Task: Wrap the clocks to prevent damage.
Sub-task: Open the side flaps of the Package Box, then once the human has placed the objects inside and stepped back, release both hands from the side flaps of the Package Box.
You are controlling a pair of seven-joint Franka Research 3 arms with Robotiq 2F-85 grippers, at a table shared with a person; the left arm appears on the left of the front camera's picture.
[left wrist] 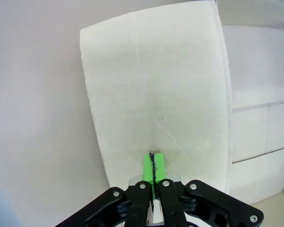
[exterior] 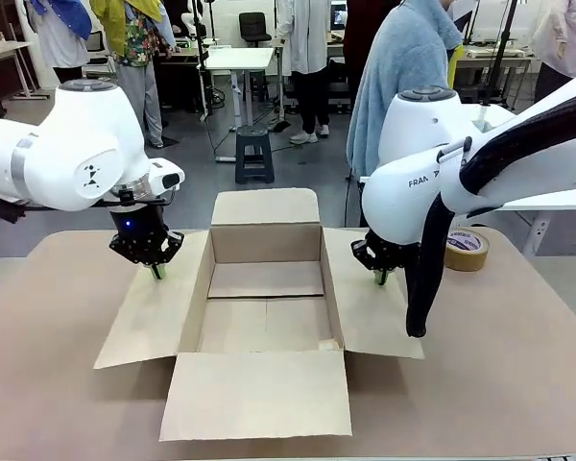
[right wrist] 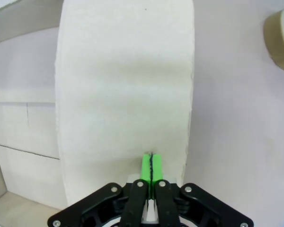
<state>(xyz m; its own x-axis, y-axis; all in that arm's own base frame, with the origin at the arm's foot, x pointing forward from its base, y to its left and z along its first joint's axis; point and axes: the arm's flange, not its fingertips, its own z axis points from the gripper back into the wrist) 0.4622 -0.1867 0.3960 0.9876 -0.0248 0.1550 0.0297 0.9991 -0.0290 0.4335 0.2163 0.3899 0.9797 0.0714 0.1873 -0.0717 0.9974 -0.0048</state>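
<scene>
- Holding down: left pincer [exterior: 157,273], jaws fully closed on nothing, tips on 9 o'clock flap [exterior: 154,322]; we judge it pins the flap open.
- Right pincer [exterior: 380,279]: likewise closed, empty, tips on 3 o'clock flap [exterior: 374,312].
- Cardboard box [exterior: 266,243]: centre of worktop [exterior: 58,384], mouth up.
- Tape roll [exterior: 467,249]: at the box's 2 o'clock.
</scene>
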